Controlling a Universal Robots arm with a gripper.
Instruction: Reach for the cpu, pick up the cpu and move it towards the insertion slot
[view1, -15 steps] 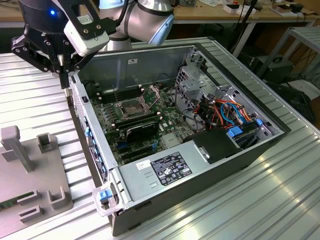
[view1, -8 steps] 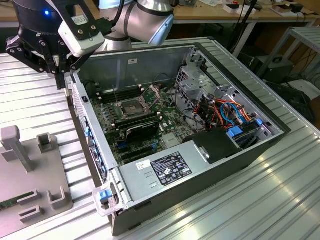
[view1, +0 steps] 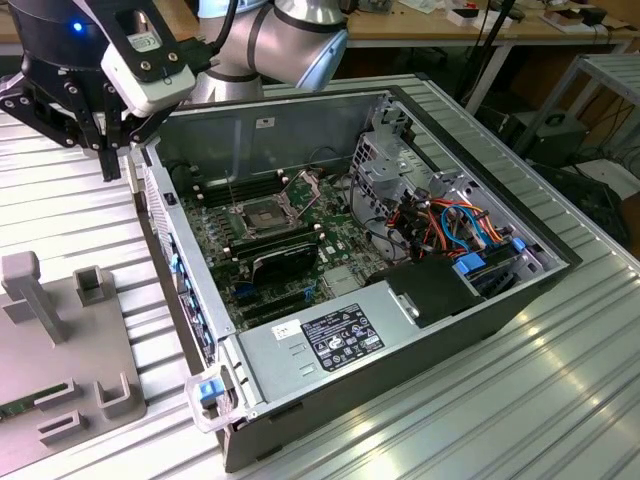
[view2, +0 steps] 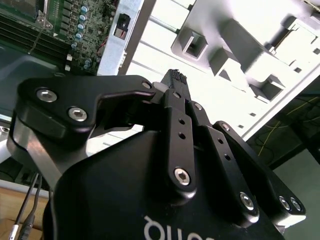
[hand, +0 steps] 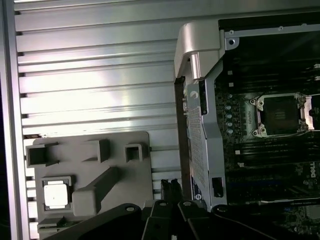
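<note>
Your arm (view1: 295, 40) is a silver-grey tube with a black cable (view1: 233, 25) running along it. At its wrist you'll see a white camera block (view1: 150, 62) with dark screws, and a blue light (view1: 77, 27) beside it. Your claw (view2: 175, 77) is matte black, with linkages (view2: 176, 135) pinned by silver hex screws (view2: 182, 176) and white lettering (view2: 175, 231) on the body.

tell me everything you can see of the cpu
In the first wrist view the cpu is a small, thin square chip with a pale, metallic-looking face. It lies flat in a square pocket of the grey fixture plate, which rests on the ribbed metal table beside the computer case. The tool is apart from it, not touching it.
</note>
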